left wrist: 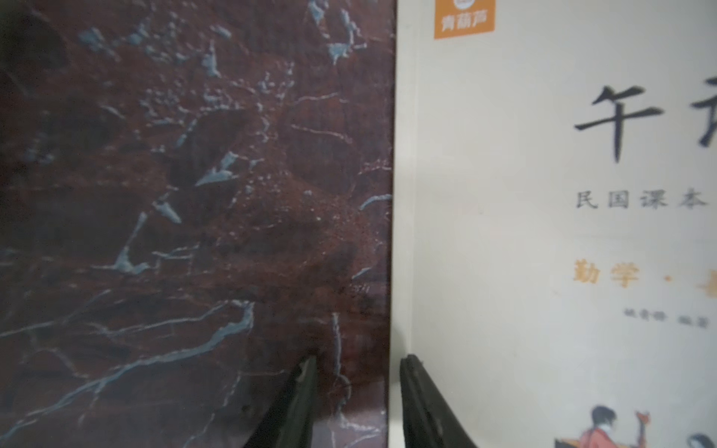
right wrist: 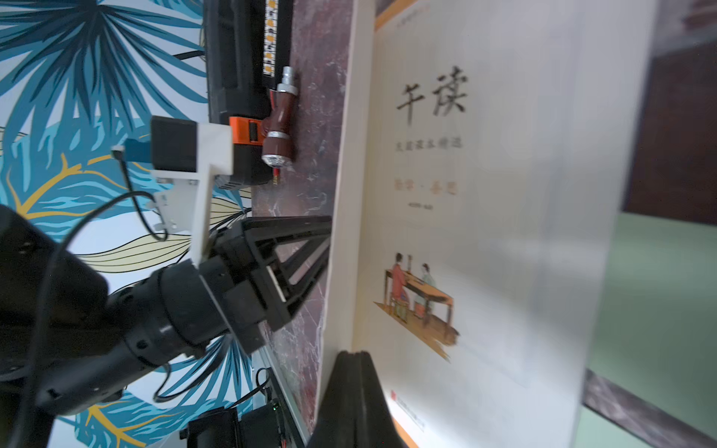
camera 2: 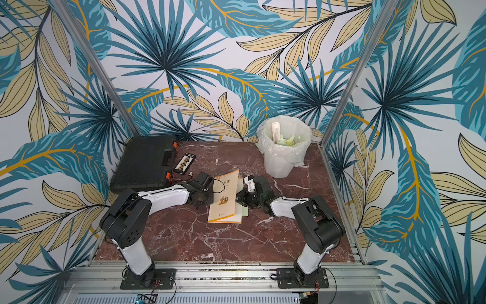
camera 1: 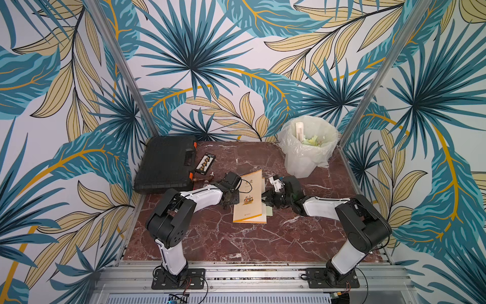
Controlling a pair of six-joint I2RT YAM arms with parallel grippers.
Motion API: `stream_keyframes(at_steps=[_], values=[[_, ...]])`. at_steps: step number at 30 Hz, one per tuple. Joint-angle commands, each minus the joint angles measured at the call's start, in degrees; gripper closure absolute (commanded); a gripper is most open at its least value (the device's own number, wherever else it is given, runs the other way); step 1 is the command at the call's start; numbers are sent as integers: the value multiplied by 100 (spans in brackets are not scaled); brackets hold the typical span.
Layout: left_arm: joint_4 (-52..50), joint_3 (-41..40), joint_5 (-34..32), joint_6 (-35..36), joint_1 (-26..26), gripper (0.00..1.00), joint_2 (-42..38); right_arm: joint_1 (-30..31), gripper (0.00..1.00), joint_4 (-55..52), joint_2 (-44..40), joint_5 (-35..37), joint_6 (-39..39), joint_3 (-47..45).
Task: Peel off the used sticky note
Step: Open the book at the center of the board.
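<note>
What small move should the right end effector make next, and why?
Probably stay shut and move the lifted front cover further left, to uncover the green sticky note, which pokes out from the book. The right end effector is shut beside that edge, while the left end effector straddles the book's opposite edge.

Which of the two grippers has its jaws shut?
The right gripper: its jaws touch. The left gripper shows a gap between its jaws, at the edge of the book.
</note>
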Motion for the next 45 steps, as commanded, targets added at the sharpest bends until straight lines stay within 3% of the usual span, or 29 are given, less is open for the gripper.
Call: stream_keyframes(at_steps=[1, 4, 13, 25, 33, 38, 45], values=[[121, -323, 579, -40, -8, 60, 143, 130, 100, -181, 76, -59, 8, 283], [198, -376, 639, -40, -12, 59, 114, 257, 100, -454, 131, 25, -96, 568], [370, -591, 845, -68, 92, 42, -212, 508, 100, -938, 385, 230, -326, 1048], [94, -1217, 1003, -344, 690, 16, -2087, 873, 100, -1619, 883, 569, -730, 1675], [-313, -990, 1299, -443, 822, 14, -3412, 1051, 100, -1975, 1230, 851, -955, 2021], [-879, -621, 899, -334, 827, 12, -3480, 1049, 100, -1924, 1220, 891, -957, 2135], [-680, -1084, 527, -667, 952, 18, -3320, 1058, 100, -2229, 1290, 872, -1050, 2586]])
